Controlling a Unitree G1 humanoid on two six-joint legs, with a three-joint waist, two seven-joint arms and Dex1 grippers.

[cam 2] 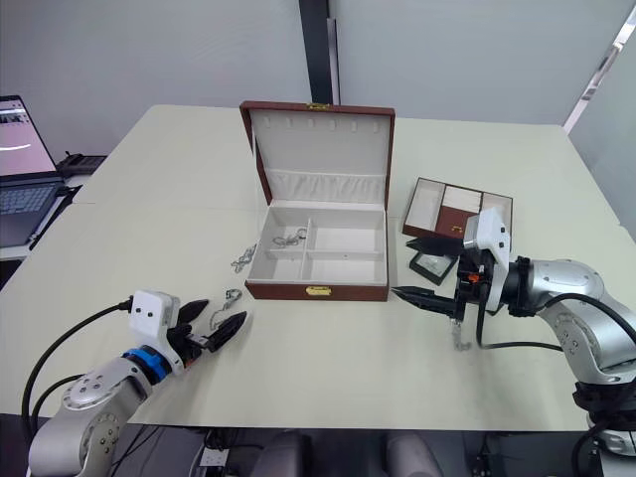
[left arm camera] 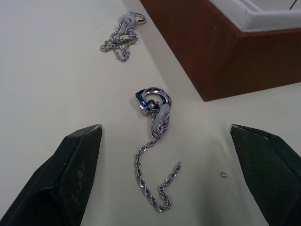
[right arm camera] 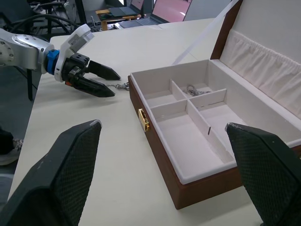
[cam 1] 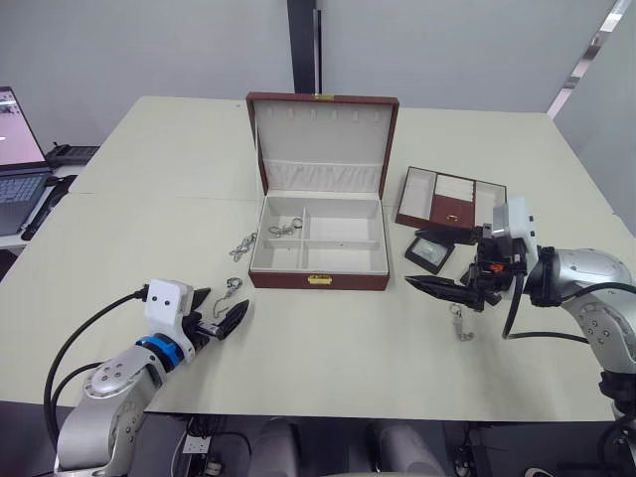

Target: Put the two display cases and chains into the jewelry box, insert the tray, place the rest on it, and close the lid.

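Nearest me is my left gripper (cam 1: pixel 227 320), its arm reaching forward low over the pale cream counter (cam 1: pixel 328 348), forearm angled toward the box. Its jaws are spread wide and hold nothing; in the left wrist view a thin silver chain with a blue-tinted ring at one end (left arm camera: pixel 154 150) lies on the counter between the two black fingers (left arm camera: pixel 70 169), apart from both. A second silver chain (left arm camera: pixel 121 37) lies bunched further on, just beside the box's left front corner.

My right arm comes in from the right, bent at the elbow, with the right gripper (cam 1: pixel 449 286) pointing left toward the box. Its jaws are also wide apart and empty. A third short silver chain (cam 1: pixel 461 321) lies on the counter just below that gripper.

The large reddish-brown jewelry box (cam 1: pixel 318 280) sits mid-counter with its cream-lined hinged lid (cam 1: pixel 322 144) standing upright. One silver chain (cam 1: pixel 286 229) already lies in the rear left compartment; the other compartments look bare.

Right of the box rests the shallow reddish-brown tray with cream compartments (cam 1: pixel 449 199). A small square black-framed display case (cam 1: pixel 428 251) lies flat just in front of it, near the right gripper.

At the far left a laptop (cam 1: pixel 20 169) sits open.
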